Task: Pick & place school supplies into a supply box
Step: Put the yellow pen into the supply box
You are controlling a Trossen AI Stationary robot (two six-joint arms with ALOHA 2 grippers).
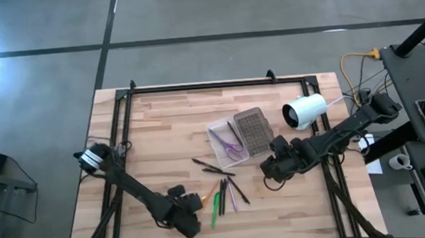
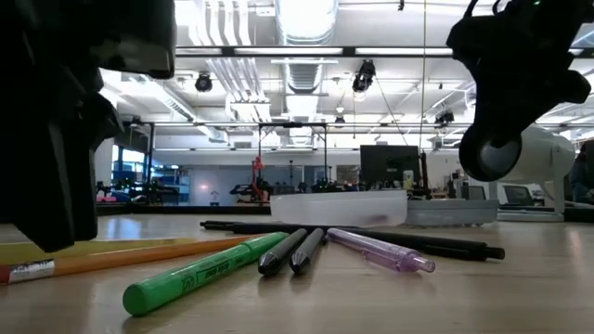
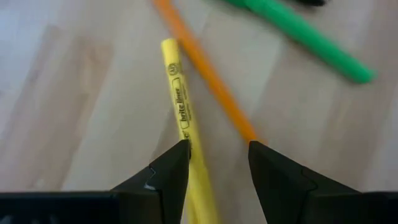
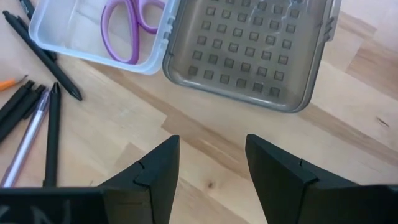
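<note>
High view straight down over the whole table (image 1: pixel 160 123), low view level at tabletop, close behind the green marker (image 2: pixel 204 271), left wrist view close above the yellow highlighter, right wrist view above the open supply box (image 4: pixel 186 43).

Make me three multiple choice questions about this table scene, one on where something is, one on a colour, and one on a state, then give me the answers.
1. Where are the purple scissors?
A. In the clear tray of the supply box
B. On the wood beside the pens
C. In the right gripper

2. What colour is the highlighter lying at the left gripper's fingertips?
A. Purple
B. Yellow
C. Black

3. How does the supply box's lid stand?
A. Shut over the tray
B. Taken off and set apart
C. Swung open, lying flat beside the tray

Answers: A, the right wrist view shows them inside the tray; B, the left wrist view shows its yellow barrel; C, the lid's inside faces up next to the tray.
</note>
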